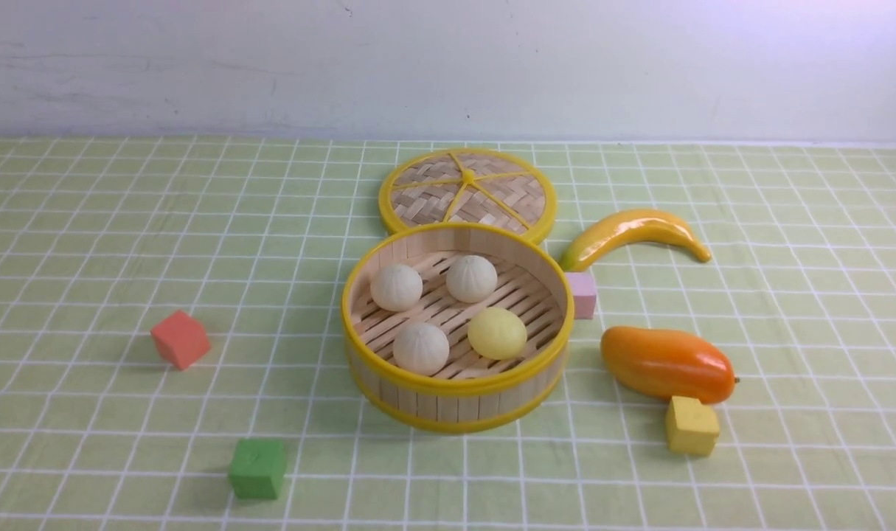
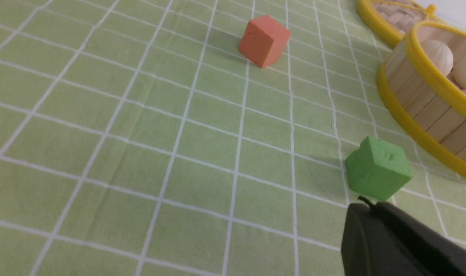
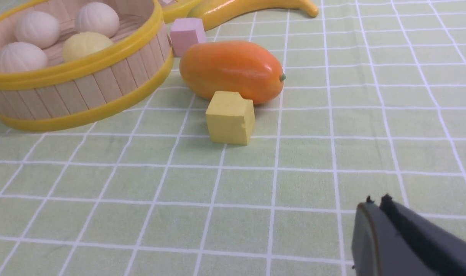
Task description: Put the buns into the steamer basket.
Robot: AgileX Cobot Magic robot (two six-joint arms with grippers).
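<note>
**Inside the basket: all four buns seated, both arms clear**

Inside the steamer basket point(image 1: 456, 402), mid-table, sit the four buns: three off-white pleated ones point(image 1: 397, 287) point(image 1: 471, 278) point(image 1: 420, 348) and the pale yellow bun point(image 1: 497, 333). All rest on the slatted floor, apart from one another or nearly so, none on the rim or the cloth. Judged from this layout, the placing is done; no bun remains outside.

Key relation: no bun lies between either claw and the basket. Neither arm shows in the front view. In the left wrist view the left gripper point(image 2: 365, 214) shows only as a dark tip; the fingers look pressed together with nothing between them. It is well above the cloth, short of the green cube point(image 2: 378, 168), with the basket wall beyond. The right gripper point(image 3: 376, 207) likewise looks closed and empty, well short of the yellow cube point(image 3: 230, 117) and the mango point(image 3: 231, 70). Buns are round, so no long axis to align with.

Surroundings: woven lid point(image 1: 467, 192) flat behind the basket, touching or just beside its far rim. Pink cube point(image 1: 582, 294) against the basket's right wall. Banana point(image 1: 634, 233) further right. Red cube point(image 1: 181, 338) well apart on the left.

Obstruction: yellow cube touches or nearly touches the mango; both sit on the right arm's line to the basket. Green cube sits on the left arm's line.
</note>
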